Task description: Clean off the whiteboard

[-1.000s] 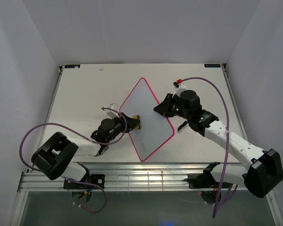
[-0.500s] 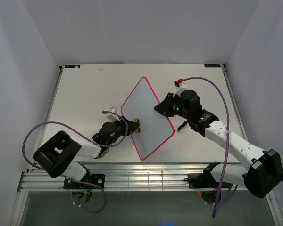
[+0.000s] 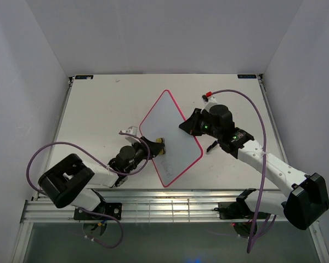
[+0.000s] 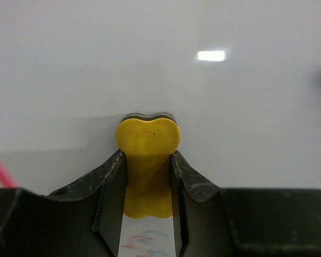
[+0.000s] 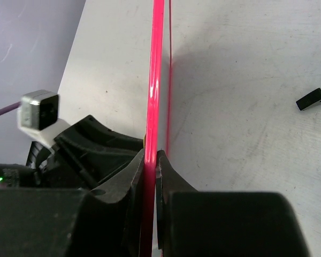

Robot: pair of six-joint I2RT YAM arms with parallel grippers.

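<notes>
The whiteboard (image 3: 172, 129), glossy white with a thin pink-red frame, stands tilted as a diamond over the table. My right gripper (image 3: 185, 127) is shut on its right edge; in the right wrist view the pink frame (image 5: 156, 80) runs straight between the jaws of the right gripper (image 5: 151, 158). My left gripper (image 3: 155, 146) is shut on a small yellow eraser (image 3: 161, 143), which presses on the board's left part. In the left wrist view the eraser (image 4: 148, 139) sits between the fingers of the left gripper (image 4: 148, 160) against the white surface (image 4: 150, 64). Faint coloured writing (image 4: 147, 241) shows just below it.
A small black piece (image 3: 212, 146) lies on the table right of the board, also seen as a black piece (image 5: 313, 99) in the right wrist view. A small red-and-white camera sits on the right arm's wrist. White walls enclose the table on three sides.
The left arm has shifted a little toward the near right, with the eraser staying on the board's left part. The right arm and the board have not visibly moved.
</notes>
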